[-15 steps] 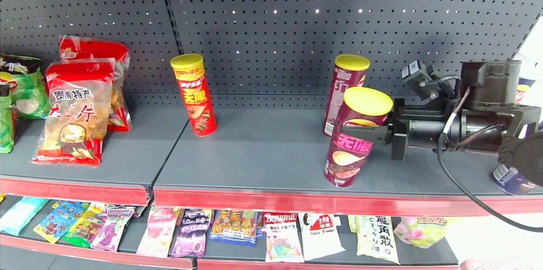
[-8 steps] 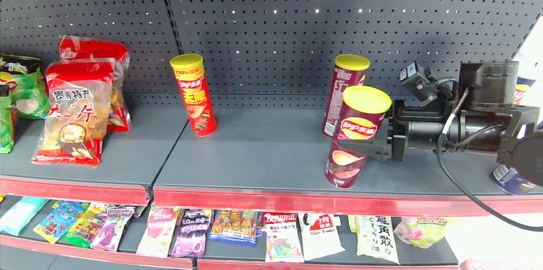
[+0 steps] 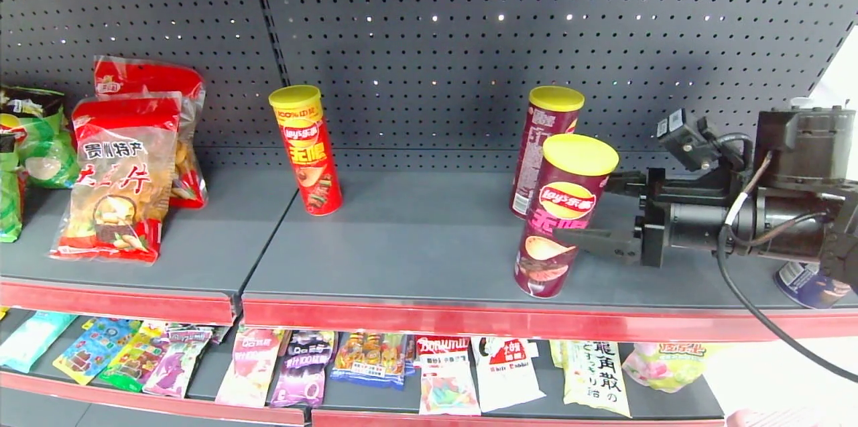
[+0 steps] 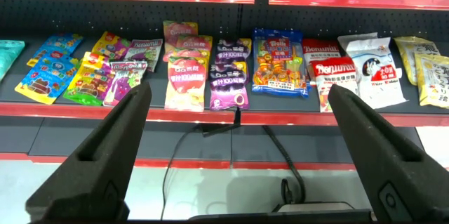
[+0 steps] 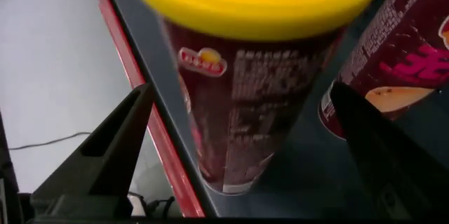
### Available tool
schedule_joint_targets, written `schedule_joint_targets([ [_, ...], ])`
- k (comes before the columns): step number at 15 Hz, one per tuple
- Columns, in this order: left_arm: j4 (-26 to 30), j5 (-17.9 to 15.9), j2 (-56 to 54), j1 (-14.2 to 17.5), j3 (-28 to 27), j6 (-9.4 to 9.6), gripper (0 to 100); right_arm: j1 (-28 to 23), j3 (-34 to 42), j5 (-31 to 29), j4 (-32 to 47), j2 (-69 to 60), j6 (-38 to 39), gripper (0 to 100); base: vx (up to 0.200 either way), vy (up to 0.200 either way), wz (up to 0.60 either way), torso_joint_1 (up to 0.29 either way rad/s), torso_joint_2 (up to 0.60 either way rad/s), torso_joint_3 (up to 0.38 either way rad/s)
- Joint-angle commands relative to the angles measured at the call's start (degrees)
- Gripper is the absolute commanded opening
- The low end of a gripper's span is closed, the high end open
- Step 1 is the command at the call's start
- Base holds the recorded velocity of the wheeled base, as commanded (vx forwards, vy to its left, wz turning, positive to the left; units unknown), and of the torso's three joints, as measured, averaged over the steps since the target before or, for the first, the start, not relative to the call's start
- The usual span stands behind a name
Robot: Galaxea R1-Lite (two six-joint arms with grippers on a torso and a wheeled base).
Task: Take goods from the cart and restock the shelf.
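- The front can point(image 3: 566, 212) is a dark red tube with a flat yellow lid. It stands upright on the grey shelf point(image 3: 415, 246), close to the shelf's red front lip. In the right wrist view point(image 5: 259, 112) the frame cuts off the top of its lid.
- The right tool point(image 3: 586, 206) is spread, with one black wedge-shaped finger on each side of the front can. The near finger crosses the can's lower half and hides a strip of the label. Whether either finger touches the tube cannot be told.
- Just behind the front can stands a rear can point(image 3: 546, 145) of the same shape and colour, its lower right part hidden by the front can.
- Well to the left of the front can stands a bright red can point(image 3: 307, 149) with a yellow lid, in front of the perforated pegboard point(image 3: 436, 45).
- Farther left of the front can, glossy red-and-clear snack bags point(image 3: 117, 179) lean backwards. A green bag beside them is cut off at the edge.
- To the right of the front can, a blue-and-white container point(image 3: 804, 283) is mostly hidden behind the arm.
- Below the front can, the lower shelf point(image 3: 670, 403) carries flat, shiny packets point(image 3: 442, 373).
- The left tool point(image 4: 238, 94) is spread and holds nothing. It faces a row of such packets.
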Motion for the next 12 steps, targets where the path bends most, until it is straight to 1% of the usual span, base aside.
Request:
schedule_joint_targets([
  [1, 0.0, 0.0, 0.0, 0.0, 0.0, -0.02, 100, 0.2, 6.4, 0.0, 0.0, -4.5, -0.1, 100, 0.000, 0.000, 0.00, 0.000, 0.00, 0.000],
  [3, 0.0, 0.0, 0.0, 0.0, 0.0, -0.02, 100, 0.2, 10.9, -1.2, 0.0, -6.4, -0.1, 100, 0.000, 0.000, 0.00, 0.000, 0.00, 0.000],
  [5, 0.0, 0.0, 0.0, 0.0, 0.0, -0.02, 100, 0.5, 14.0, -5.9, 0.0, -7.3, -0.1, 100, 0.000, 0.000, 0.00, 0.000, 0.00, 0.000],
  [6, 0.0, 0.0, 0.0, 0.0, 0.0, -0.02, 100, 0.8, 15.1, -6.9, 0.0, -7.4, -0.1, 100, 0.000, 0.000, 0.00, 0.000, 0.00, 0.000],
  [8, 0.0, 0.1, 0.0, 0.0, 0.0, -0.02, 100, 1.2, 16.4, -8.1, 0.0, -6.8, -0.1, 100, 0.000, 0.000, 0.00, 0.000, 0.00, 0.000],
  [12, 0.0, 0.1, 0.0, 0.0, 0.0, -0.02, 100, 2.8, 15.9, -15.5, -0.2, -4.3, 0.1, 100, 0.000, 0.000, 0.00, 0.000, 0.00, 0.000],
])
